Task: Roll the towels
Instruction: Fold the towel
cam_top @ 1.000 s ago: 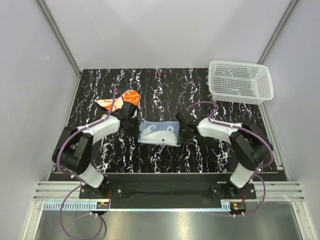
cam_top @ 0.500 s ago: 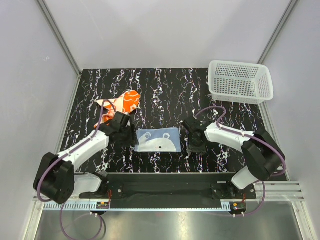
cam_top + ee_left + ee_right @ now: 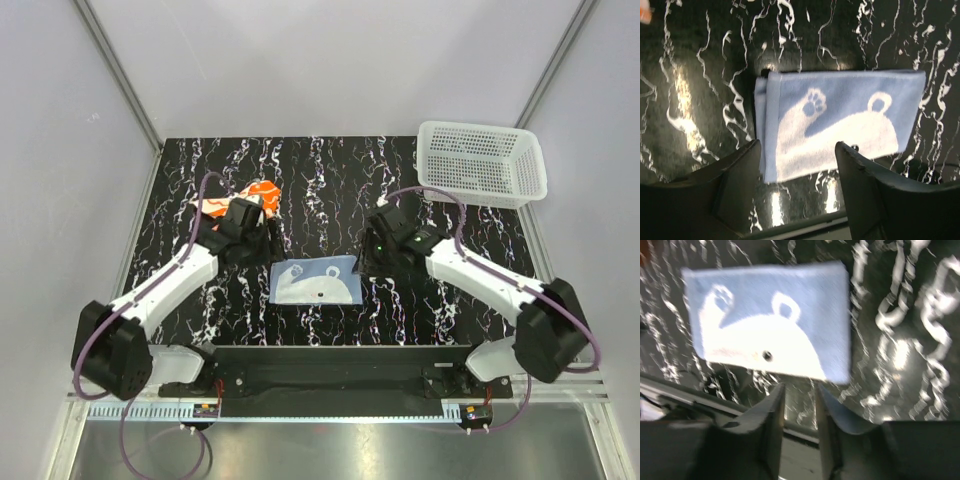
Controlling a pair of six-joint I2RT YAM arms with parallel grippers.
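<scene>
The light blue towel (image 3: 316, 282) lies flat and folded on the black marbled table, a white bear figure facing up. The same blue towel (image 3: 840, 117) fills the left wrist view, its doubled edge on the left. My left gripper (image 3: 266, 246) hovers just off the towel's far-left corner, open (image 3: 798, 146) with nothing between its fingers. My right gripper (image 3: 374, 252) hangs off the far-right corner; a narrow gap separates its jaws (image 3: 799, 388), nothing in it, with the blue towel (image 3: 770, 320) beyond. The orange towel (image 3: 262, 190) lies crumpled behind the left wrist, partly hidden.
A white mesh basket (image 3: 483, 165) stands at the table's back right corner. Grey walls close in both sides. The metal rail with the arm bases runs along the near edge (image 3: 330, 360).
The left gripper has opened and let go of the blue towel. Both grippers have lifted off the towel's ends and drawn back toward the far side. The towel now lies flat, slightly nearer.
</scene>
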